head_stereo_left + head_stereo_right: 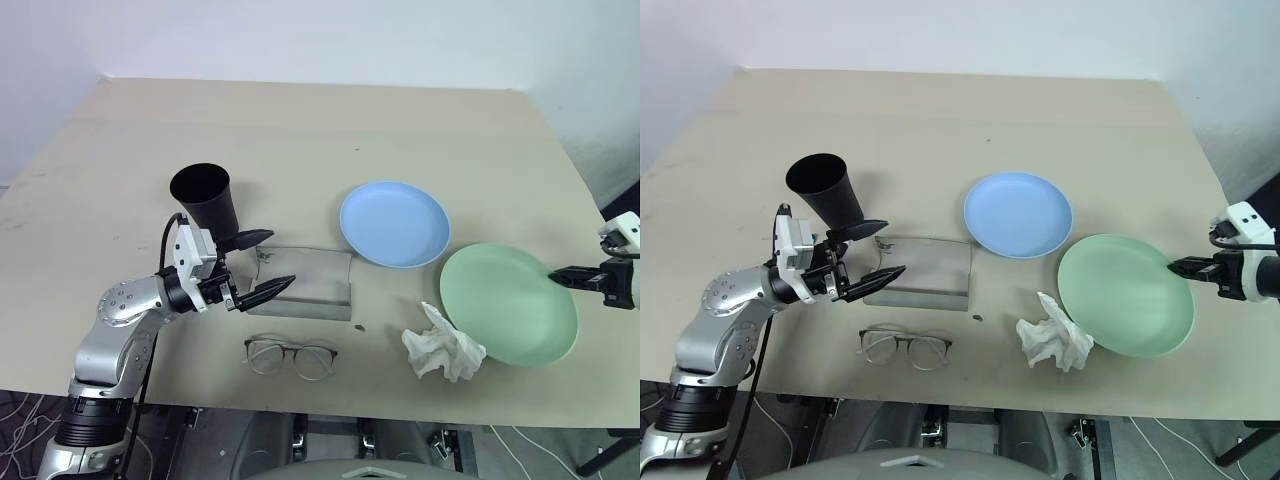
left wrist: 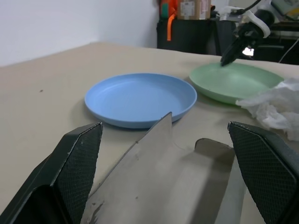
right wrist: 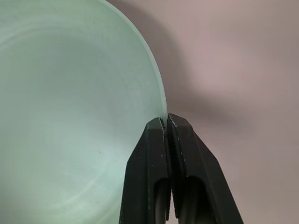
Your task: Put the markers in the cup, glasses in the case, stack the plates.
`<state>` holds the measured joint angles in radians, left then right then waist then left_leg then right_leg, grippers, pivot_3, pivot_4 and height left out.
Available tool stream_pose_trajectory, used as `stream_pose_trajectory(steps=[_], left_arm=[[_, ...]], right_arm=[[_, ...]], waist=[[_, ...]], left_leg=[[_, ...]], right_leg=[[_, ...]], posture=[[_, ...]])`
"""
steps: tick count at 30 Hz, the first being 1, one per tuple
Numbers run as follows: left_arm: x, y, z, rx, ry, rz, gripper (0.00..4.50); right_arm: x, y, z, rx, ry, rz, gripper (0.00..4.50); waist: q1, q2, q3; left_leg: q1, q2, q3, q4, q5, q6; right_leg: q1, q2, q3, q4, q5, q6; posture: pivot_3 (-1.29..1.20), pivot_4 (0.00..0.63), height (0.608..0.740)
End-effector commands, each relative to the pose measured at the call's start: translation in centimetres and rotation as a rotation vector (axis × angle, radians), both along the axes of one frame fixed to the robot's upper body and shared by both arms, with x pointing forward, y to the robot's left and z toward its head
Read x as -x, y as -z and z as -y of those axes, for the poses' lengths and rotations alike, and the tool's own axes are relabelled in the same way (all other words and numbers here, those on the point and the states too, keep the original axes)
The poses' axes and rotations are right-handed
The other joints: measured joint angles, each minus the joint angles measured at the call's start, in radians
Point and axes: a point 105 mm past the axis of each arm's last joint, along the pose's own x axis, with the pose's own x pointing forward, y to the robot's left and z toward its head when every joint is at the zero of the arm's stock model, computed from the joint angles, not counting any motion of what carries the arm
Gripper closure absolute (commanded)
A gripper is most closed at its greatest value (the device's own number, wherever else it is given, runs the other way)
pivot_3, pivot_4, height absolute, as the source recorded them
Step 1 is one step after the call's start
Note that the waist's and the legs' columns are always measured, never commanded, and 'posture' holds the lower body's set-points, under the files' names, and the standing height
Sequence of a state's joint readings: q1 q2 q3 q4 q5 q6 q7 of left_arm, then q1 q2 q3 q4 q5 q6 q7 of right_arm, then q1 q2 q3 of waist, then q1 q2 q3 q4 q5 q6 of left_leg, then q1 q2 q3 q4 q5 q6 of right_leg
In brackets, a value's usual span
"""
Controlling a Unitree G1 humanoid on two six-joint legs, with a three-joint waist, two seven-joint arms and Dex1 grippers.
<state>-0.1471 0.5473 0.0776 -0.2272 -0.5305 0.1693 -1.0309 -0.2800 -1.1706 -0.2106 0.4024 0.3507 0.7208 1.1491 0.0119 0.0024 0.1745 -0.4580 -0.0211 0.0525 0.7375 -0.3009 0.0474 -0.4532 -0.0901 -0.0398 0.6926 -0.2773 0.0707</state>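
Overall, little looks done. Worktop (image 1: 300, 130): both plates unstacked, mint green plate (image 1: 500, 310) at right of frame, slightly larger than the smooth light blue plate (image 1: 394, 223) just upper-left of it. Grey case (image 1: 310, 283) lies open at centre, empty; glasses (image 1: 290, 357) sit below it, thin dark frames, clear lenses. Black cup (image 1: 207, 198) stands left of centre. Crumpled tissue (image 1: 443, 347) touches green plate. Right hand (image 3: 167, 122) pinched shut on green plate's rim. Left hand (image 1: 262, 264) spread wide over case, holding nothing.

Two plates (image 1: 395, 223), one cup (image 1: 205, 197), one glasses (image 1: 290, 356), one case (image 1: 305, 282), one tissue (image 1: 443, 345).
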Motion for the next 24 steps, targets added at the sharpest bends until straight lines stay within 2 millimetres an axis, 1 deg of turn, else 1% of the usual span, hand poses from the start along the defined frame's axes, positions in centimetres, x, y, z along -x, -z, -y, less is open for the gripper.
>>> stream_pose_trajectory(steps=[1, 4, 7, 10, 15, 20, 22, 24], left_arm=[[0.0, -0.5, 0.4, 0.002, 0.023, 0.032, 0.00], [0.0, -0.3, 0.7, 0.002, 0.031, 0.025, 0.00], [0.0, -0.3, 0.7, 0.004, 0.033, 0.024, 0.00], [-0.1, -0.3, 0.6, 0.004, 0.029, 0.027, 0.00], [0.0, -0.5, 0.3, 0.002, 0.010, 0.036, 0.00], [0.2, -0.5, -0.3, -0.010, -0.013, 0.040, 0.00], [0.2, -0.5, -0.5, -0.013, -0.025, 0.041, 0.00], [0.2, -0.6, -0.7, -0.013, -0.034, 0.045, 0.00]], right_arm=[[0.0, -3.5, 0.0, 0.004, -0.010, 0.094, 4.46], [-0.2, -5.6, -0.4, -0.030, -0.023, 0.155, 4.46], [-0.8, -7.5, -0.7, -0.061, -0.021, 0.223, 4.46], [-1.6, -8.4, -0.7, -0.091, -0.011, 0.273, 4.46], [-4.5, -9.7, -3.2, -0.188, -0.030, 0.338, 4.46], [-8.4, -10.6, -5.7, -0.344, 0.019, 0.337, 4.46], [-9.6, -10.6, -6.7, -0.377, 0.031, 0.315, 4.46], [-10.9, -9.7, -8.0, -0.358, 0.034, 0.274, 4.46]], waist=[[-0.001, 0.001, 0.000], [-0.001, 0.004, 0.000], [-0.004, 0.004, 0.000], [-0.004, 0.004, 0.000], [-0.010, 0.004, 0.000], [-0.024, 0.005, 0.000], [-0.023, 0.005, 0.000], [-0.024, 0.005, 0.000]], left_leg=[[0.000, 0.000, 0.000, 0.000, 0.000, 0.000], [0.000, 0.000, 0.000, 0.000, 0.001, 0.000], [0.000, 0.000, 0.000, 0.000, 0.001, 0.000], [0.000, 0.000, 0.000, 0.000, 0.001, 0.000], [-0.001, 0.000, 0.000, 0.000, 0.001, -0.001], [-0.003, 0.000, 0.000, -0.001, 0.002, -0.001], [-0.003, 0.000, 0.001, -0.001, 0.002, -0.001], [-0.004, 0.000, 0.001, -0.002, 0.003, -0.004]], right_leg=[[0.000, 0.000, 0.000, 0.000, 0.000, 0.000], [0.000, 0.000, 0.000, 0.000, 0.001, 0.000], [-0.001, 0.000, 0.000, 0.000, 0.001, 0.000], [-0.001, 0.000, 0.000, 0.000, 0.001, 0.000], [-0.002, 0.000, 0.000, 0.000, 0.001, 0.000], [-0.004, 0.000, 0.000, 0.000, 0.001, -0.001], [-0.005, 0.000, 0.000, 0.000, 0.001, -0.001], [-0.006, 0.000, 0.000, 0.000, 0.002, -0.001]], posture=[[0.00, 0.150, 0.681], [0.00, 0.150, 0.681], [0.00, 0.150, 0.681], [0.00, 0.150, 0.681], [0.00, 0.150, 0.681], [0.00, 0.150, 0.681], [0.00, 0.150, 0.681], [0.00, 0.150, 0.681]])
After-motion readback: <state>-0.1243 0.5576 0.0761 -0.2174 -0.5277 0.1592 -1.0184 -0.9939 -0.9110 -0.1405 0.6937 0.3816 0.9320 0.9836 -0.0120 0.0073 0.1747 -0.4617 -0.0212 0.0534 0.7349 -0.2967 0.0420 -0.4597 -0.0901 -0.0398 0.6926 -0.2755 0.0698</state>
